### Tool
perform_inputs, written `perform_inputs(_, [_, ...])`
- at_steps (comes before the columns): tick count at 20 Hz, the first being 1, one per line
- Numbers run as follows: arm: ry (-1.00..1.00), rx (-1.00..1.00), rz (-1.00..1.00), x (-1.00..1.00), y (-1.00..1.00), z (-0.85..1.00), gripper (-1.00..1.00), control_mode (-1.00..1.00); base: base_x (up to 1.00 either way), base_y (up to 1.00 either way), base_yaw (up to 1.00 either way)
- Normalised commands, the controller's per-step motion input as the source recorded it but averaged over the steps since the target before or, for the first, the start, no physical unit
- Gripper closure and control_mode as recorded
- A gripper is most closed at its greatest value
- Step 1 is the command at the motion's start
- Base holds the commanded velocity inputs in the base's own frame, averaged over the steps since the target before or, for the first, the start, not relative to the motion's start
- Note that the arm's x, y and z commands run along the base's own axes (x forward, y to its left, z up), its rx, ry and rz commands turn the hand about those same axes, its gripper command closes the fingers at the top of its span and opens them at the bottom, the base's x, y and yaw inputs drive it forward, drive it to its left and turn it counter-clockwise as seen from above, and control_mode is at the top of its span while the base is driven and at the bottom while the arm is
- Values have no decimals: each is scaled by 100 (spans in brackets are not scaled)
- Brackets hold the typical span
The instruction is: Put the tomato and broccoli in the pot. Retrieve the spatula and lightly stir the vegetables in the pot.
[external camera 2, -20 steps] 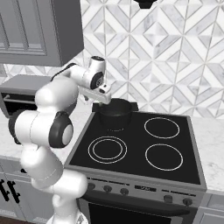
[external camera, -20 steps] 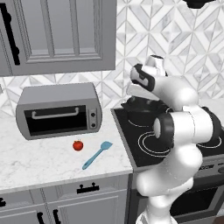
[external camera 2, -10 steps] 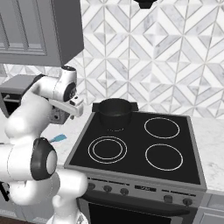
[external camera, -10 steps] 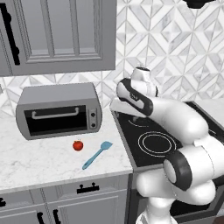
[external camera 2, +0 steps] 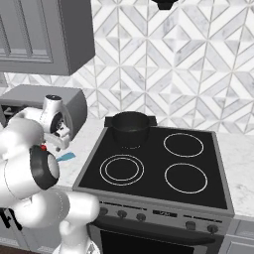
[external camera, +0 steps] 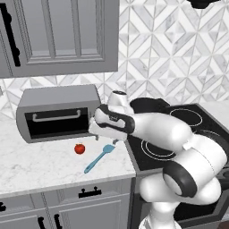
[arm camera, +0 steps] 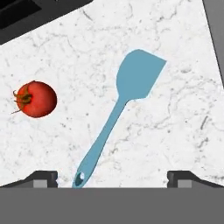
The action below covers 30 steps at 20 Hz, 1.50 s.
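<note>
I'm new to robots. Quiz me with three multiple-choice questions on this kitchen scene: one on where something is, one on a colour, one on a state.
1. Where is the tomato?
A. in the pot
B. on the marble counter, in front of the toaster oven
C. on a stove burner

2. What colour is the spatula?
A. light blue
B. red
C. black

3. How is the gripper?
A. shut on the spatula
B. shut on the tomato
C. open, holding nothing

Answers: 1 B, it lies on the counter before the toaster oven, far from the pot. 2 A, light blue all along. 3 C, the finger tips stand wide apart above the spatula.
</note>
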Motion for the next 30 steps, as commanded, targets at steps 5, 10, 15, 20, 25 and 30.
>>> perform_inputs(5, [1,-1,0,14,100,-41,-100,-100,0,0,0])
perform_inputs(10, [-1,-7,-5,56,87,-29,-100,-100,0,0,0])
perform_inputs(15, [-4,-10,-2,54,40,-37,-100,-100,0,0,0])
perform_inputs(20, [-5,-12,0,29,0,-24,-100,-100,0,0,0])
perform_inputs(25, [0,-3,0,15,0,-10,-100,-100,0,0,0])
perform_inputs(30, [0,0,0,4,-25,-13,-100,-100,0,0,0])
